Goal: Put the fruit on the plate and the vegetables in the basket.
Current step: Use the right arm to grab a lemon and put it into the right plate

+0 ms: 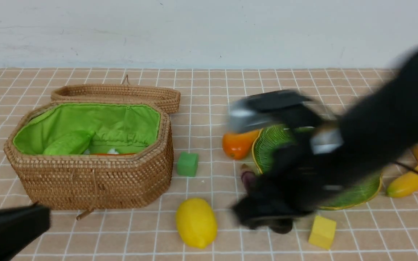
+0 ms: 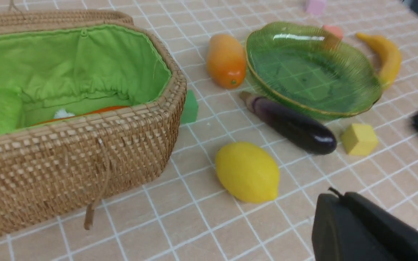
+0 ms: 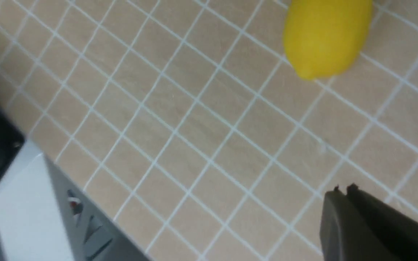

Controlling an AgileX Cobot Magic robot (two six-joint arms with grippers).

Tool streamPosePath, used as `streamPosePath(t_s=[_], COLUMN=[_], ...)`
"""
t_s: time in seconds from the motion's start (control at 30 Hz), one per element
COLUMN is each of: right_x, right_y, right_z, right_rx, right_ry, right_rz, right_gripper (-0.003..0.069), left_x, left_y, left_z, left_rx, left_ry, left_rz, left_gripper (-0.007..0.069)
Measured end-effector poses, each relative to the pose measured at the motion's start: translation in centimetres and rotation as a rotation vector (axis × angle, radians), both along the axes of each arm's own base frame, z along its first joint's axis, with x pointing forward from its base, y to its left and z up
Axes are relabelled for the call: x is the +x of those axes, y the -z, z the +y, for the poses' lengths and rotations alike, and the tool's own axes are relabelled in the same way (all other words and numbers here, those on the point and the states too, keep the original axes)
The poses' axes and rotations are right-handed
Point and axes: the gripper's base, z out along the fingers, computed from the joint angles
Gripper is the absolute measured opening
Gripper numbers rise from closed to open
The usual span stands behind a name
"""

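We found the left gripper (image 2: 337, 194) shut and empty. The right gripper (image 3: 343, 188) also looked closed on nothing, over the tiles (image 3: 194, 127) near the lemon (image 3: 325, 36). The gourd (image 1: 69, 143) and carrot (image 1: 111, 154) lay in the open basket (image 1: 93, 177). The eggplant (image 2: 292, 123), mango (image 2: 226, 59) and banana (image 2: 385, 58) lay on the tiles beside the plate (image 2: 314, 69).

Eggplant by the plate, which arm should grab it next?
Right. The right gripper hovers near the eggplant; the left gripper sits back by the basket, farther off.
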Motion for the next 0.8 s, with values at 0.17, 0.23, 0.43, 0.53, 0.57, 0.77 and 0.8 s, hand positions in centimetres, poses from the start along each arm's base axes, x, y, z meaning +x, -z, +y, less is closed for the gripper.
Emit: streamPosePath(t_s=[0.17,0.23,0.43,0.53,0.57,0.77,0.8], right_x=[3.3,4.3,8.8,9.6,9.7,9.9,9.8], right_y=[3.4,4.5,11.4,13.8,14.4,15.3,15.1], right_z=[5.1,5.9,8.3,8.6,8.7,8.5,8.4], right_rx=[-0.084,-0.099,-0.186,-0.23,-0.246,-0.282,-0.291], right_ry=[0.018,0.032,0.118,0.131,0.13,0.125,0.122], right_rz=[0.008,0.021,0.081,0.081,0.082,0.079,0.077], right_gripper=[0.0299,0.0385,0.0673,0.0664,0.0654,0.0574,0.0574], left_x=[-1.2,-1.3,-1.4,-1.4,-1.4,-1.4,-1.4], left_y=[0.5,0.5,0.2,0.1,0.1,0.0,0.0], left_z=[1.4,1.5,1.5,1.4,1.4,1.3,1.3], left_rx=[-0.054,-0.058,-0.081,-0.089,-0.091,-0.1,-0.1], left_ry=[0.005,0.006,0.019,0.027,0.029,0.039,0.038], left_rz=[-0.058,-0.066,-0.092,-0.105,-0.108,-0.124,-0.124], left_gripper=[-0.0013,-0.0013,-0.0013,-0.0013,-0.0013,-0.0013,-0.0013])
